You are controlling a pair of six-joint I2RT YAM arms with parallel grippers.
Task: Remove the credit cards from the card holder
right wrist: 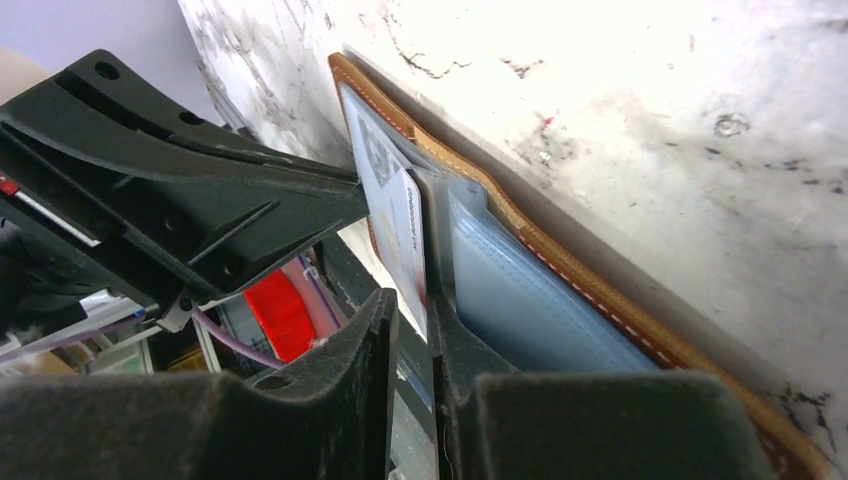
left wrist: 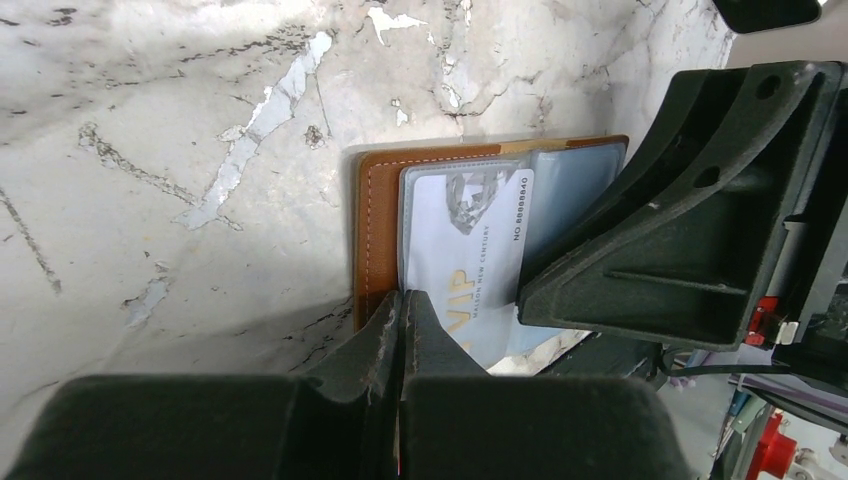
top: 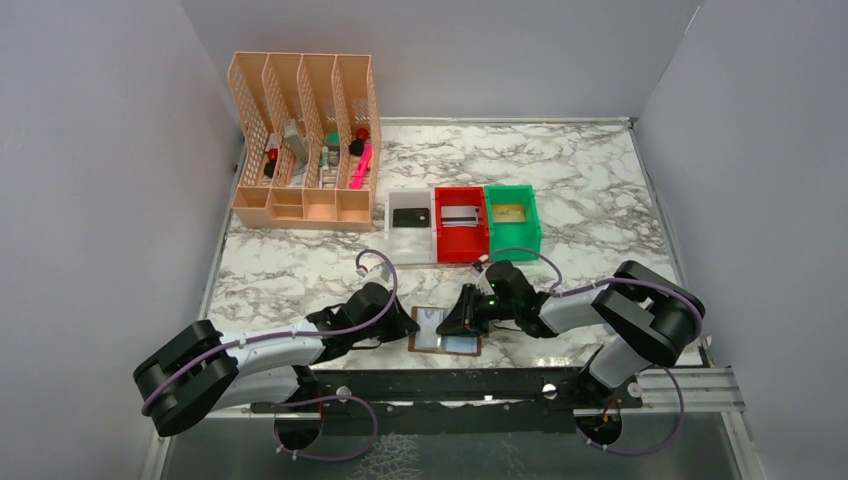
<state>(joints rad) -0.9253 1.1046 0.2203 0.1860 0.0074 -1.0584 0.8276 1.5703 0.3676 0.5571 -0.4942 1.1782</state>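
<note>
The brown card holder [top: 460, 347] lies open near the table's front edge, its pale blue pockets facing up [left wrist: 375, 220] [right wrist: 520, 290]. A silvery-white credit card [left wrist: 465, 260] marked VIP sits in its left pocket [top: 432, 320]. My left gripper [top: 408, 322] [left wrist: 403, 297] is shut, with its tips pressing on the holder's left edge by the stitching. My right gripper [top: 462, 322] [right wrist: 415, 305] reaches in from the right. Its jaws stand a narrow gap apart, with the card's raised edge [right wrist: 395, 210] between them.
Three small bins stand behind the holder: a white one [top: 410, 240] with a black card, a red one [top: 461, 245] with a silvery card, and a green one [top: 513, 240] with a gold card. A peach desk organizer [top: 305, 140] stands at the back left. Grey walls enclose the table.
</note>
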